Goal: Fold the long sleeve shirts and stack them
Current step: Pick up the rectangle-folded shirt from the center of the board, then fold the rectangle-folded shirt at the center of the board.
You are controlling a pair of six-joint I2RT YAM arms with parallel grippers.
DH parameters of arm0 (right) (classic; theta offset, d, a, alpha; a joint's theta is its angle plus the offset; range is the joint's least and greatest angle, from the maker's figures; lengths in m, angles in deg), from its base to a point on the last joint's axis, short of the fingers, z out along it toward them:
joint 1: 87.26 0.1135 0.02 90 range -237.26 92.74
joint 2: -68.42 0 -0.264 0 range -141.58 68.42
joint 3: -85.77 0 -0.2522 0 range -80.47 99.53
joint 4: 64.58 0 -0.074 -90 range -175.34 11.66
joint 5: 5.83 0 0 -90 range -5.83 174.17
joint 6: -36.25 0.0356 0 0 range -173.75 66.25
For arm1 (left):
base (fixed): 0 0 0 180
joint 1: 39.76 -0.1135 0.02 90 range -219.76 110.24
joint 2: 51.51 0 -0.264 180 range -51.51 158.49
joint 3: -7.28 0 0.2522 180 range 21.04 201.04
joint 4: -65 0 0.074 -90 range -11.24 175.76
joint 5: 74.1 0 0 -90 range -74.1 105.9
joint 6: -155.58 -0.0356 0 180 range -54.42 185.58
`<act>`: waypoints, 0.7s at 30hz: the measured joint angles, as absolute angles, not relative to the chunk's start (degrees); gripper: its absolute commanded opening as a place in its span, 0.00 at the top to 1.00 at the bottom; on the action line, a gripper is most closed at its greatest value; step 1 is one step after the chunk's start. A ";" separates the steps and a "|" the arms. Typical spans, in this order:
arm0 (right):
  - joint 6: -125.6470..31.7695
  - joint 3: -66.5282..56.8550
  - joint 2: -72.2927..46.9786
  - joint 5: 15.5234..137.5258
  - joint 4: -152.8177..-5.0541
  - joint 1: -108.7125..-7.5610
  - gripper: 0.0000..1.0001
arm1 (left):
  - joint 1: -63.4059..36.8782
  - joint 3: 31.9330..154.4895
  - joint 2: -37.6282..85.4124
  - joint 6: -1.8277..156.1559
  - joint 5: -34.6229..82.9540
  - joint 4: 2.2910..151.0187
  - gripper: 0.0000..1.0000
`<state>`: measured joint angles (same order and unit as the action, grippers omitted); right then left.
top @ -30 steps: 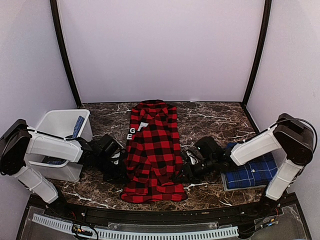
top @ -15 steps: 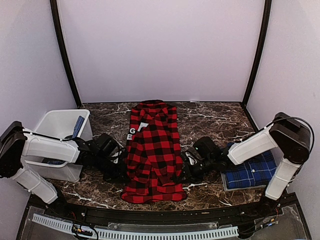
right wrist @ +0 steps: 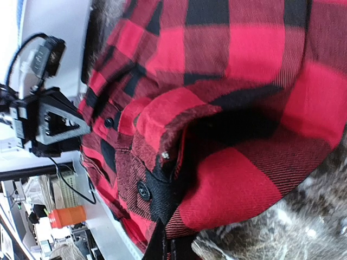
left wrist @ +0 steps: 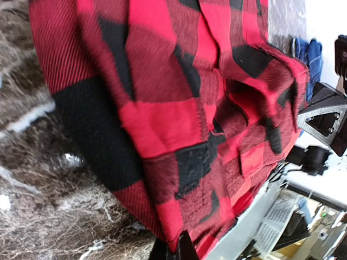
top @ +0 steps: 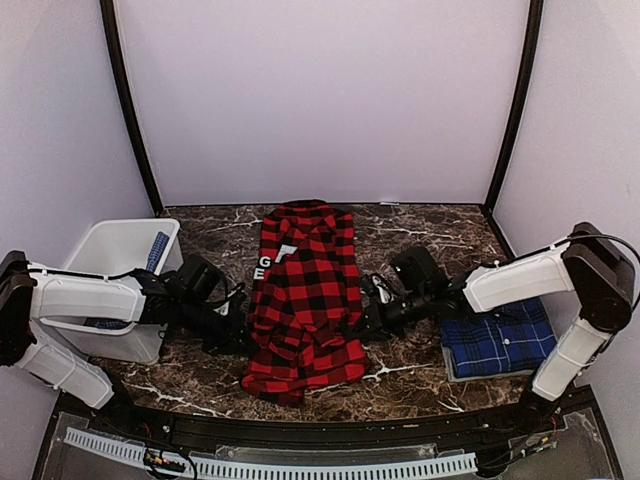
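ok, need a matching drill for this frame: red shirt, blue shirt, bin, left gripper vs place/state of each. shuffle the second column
Things
1. red-and-black shirt
2. blue plaid shirt
3. white bin
4. left gripper

Place or state
a. folded flat, far right
b. far left, open top
c. shut on a shirt's edge
d. centre, near hem bunched up

Pairs: 1-d, 2-a, 3-b, 4-c

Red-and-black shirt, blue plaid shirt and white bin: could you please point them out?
red-and-black shirt (top: pixel 305 290), top external view, mid-body
blue plaid shirt (top: pixel 500 345), top external view, top face
white bin (top: pixel 115 248), top external view, far inner wall
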<state>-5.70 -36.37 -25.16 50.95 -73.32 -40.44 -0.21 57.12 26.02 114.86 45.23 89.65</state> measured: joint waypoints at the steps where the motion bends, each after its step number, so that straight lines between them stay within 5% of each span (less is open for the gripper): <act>1: -5.74 -35.72 -25.16 50.91 -73.32 -40.89 1.00 | -0.83 57.18 26.02 115.06 45.79 89.54 1.00; 19: -6.07 -14.67 -46.40 51.13 -68.91 -52.87 1.00 | -12.69 75.45 46.68 121.00 45.44 78.22 1.00; 21: -6.01 -14.65 -47.91 51.13 -68.95 -53.48 0.93 | -12.93 76.18 49.37 121.79 43.52 77.11 0.97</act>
